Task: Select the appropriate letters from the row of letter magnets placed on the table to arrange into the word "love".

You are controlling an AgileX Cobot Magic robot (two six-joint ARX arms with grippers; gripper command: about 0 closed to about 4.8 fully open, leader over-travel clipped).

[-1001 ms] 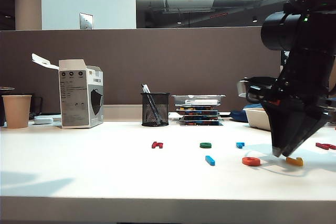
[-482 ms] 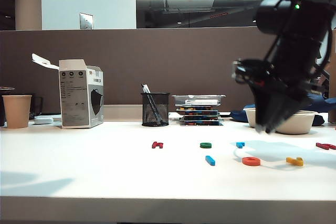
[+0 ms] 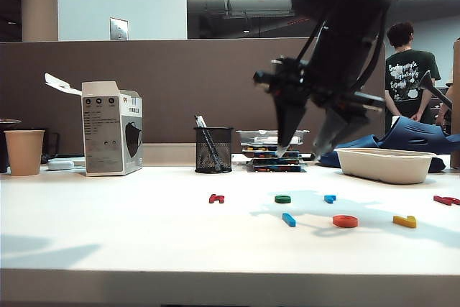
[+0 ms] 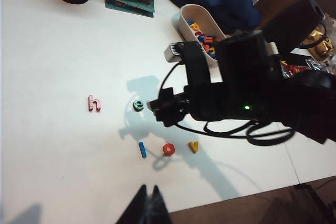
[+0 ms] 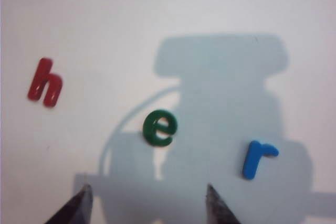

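Observation:
On the white table (image 3: 144, 235) the blue l (image 3: 288, 219), orange o (image 3: 345, 221) and yellow v (image 3: 404, 221) lie in a front line. Behind them sit the red h (image 3: 215, 198), green e (image 3: 282, 198) and blue r (image 3: 329, 198). My right gripper (image 3: 300, 150) hangs open and empty in the air above the e and r. In the right wrist view the e (image 5: 160, 127) lies just beyond the open right gripper (image 5: 147, 192), between h (image 5: 45, 82) and r (image 5: 257, 158). My left gripper (image 4: 148, 188) is shut, high over the table's front edge, well away from l (image 4: 142, 149), o (image 4: 168, 149), v (image 4: 193, 146).
A mesh pen cup (image 3: 213, 149) and stacked trays (image 3: 273, 150) stand at the back. At the left are a white carton (image 3: 111, 129) and a paper cup (image 3: 23, 152). A white bowl (image 3: 384, 165) sits back right, with a red letter (image 3: 445, 200) at the far right.
My right gripper rose from the yellow v, swung left across the table and opened wide. The v stays lying beside the o. The left arm has not moved.

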